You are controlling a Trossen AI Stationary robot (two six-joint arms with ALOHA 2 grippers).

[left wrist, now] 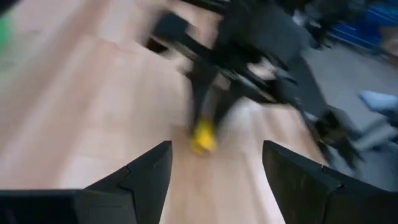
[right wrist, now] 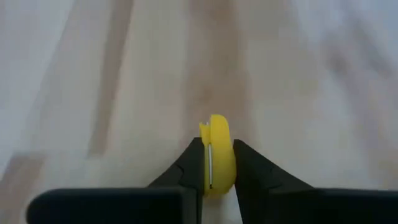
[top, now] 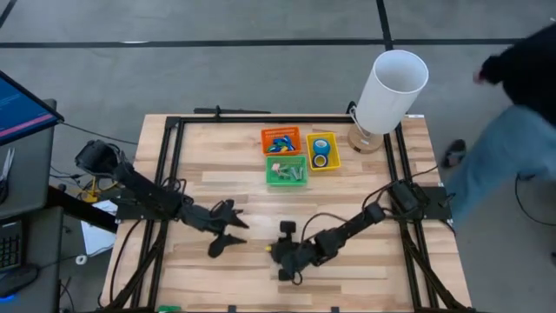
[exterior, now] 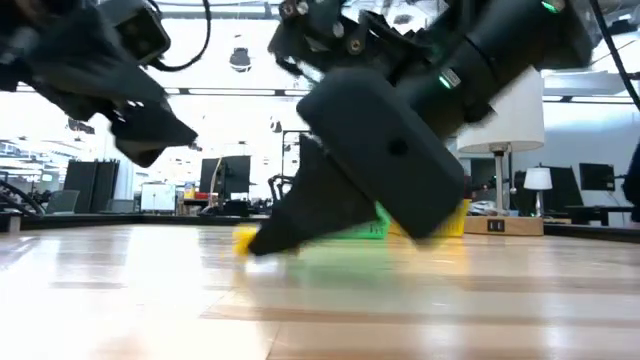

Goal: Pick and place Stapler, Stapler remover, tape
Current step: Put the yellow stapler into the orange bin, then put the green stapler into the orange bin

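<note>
Yellow stapler [right wrist: 216, 155] pinched between right gripper [right wrist: 216, 167] fingers, low on bare wood, front-centre of table [top: 365, 261]. Straight lift advised, grip kept square, then carried to bins. Left gripper [left wrist: 214, 177] spread wide, empty, nearby. Counted: one orange bin [top: 281, 139], one green bin [top: 287, 170], one yellow bin [top: 321, 150]; two blue tape rolls [top: 321, 153] in yellow bin.
</note>
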